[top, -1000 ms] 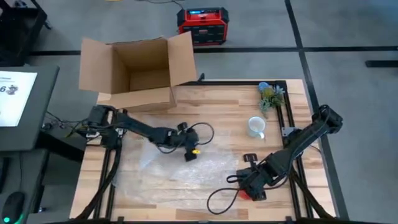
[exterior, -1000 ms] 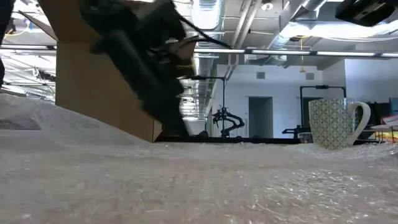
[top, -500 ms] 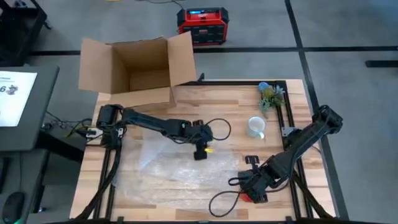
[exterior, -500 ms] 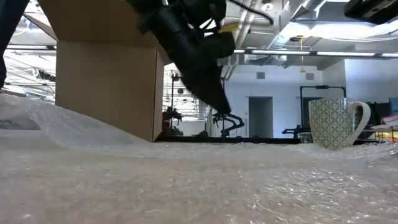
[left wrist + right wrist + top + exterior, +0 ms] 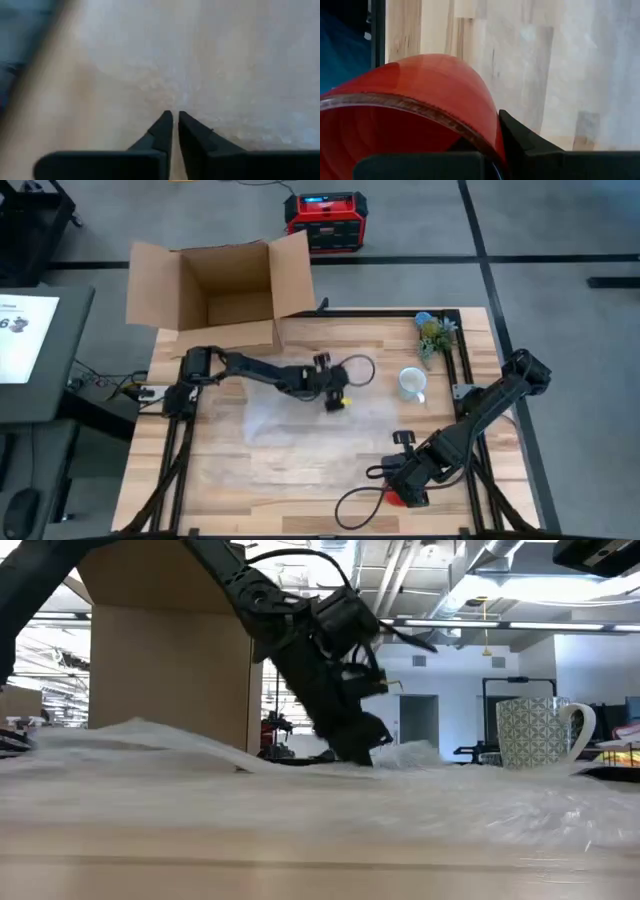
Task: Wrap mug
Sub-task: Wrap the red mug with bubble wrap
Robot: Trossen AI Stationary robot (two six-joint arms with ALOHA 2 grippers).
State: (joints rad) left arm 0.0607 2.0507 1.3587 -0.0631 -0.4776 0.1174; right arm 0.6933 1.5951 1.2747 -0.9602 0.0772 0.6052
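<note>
The mug (image 5: pixel 410 384) stands upright on the wooden table (image 5: pixel 470 480), toward the right side and nearer the far edge; in the low view it shows a green-and-white pattern with its handle turned to the picture's right (image 5: pixel 540 738). Just beyond it, at the far right corner, sits a small plant (image 5: pixel 436 333).

The sheet of bubble wrap (image 5: pixel 290 430) lies spread over the middle of the table, its right edge ending short of the mug, so the two stay apart. In the low view the wrap (image 5: pixel 300 790) lies mostly flat with a raised fold on the left.

The left gripper (image 5: pixel 335 402) reaches across from the left side and sits low over the far right part of the wrap, a little left of the mug. In the left wrist view its fingers (image 5: pixel 162 131) are drawn together to a thin slit with the tips pressed against the wrap (image 5: pixel 240 75); whether they pinch the film cannot be told for sure.

The right gripper (image 5: pixel 405 488) rests near the front right edge of the table, and in the right wrist view it is closed on the rim of a hollow red cup or bowl (image 5: pixel 405 115).

An open cardboard box (image 5: pixel 215 295) stands at the far left corner of the table. A red and black device (image 5: pixel 325 222) sits on the floor beyond it.
</note>
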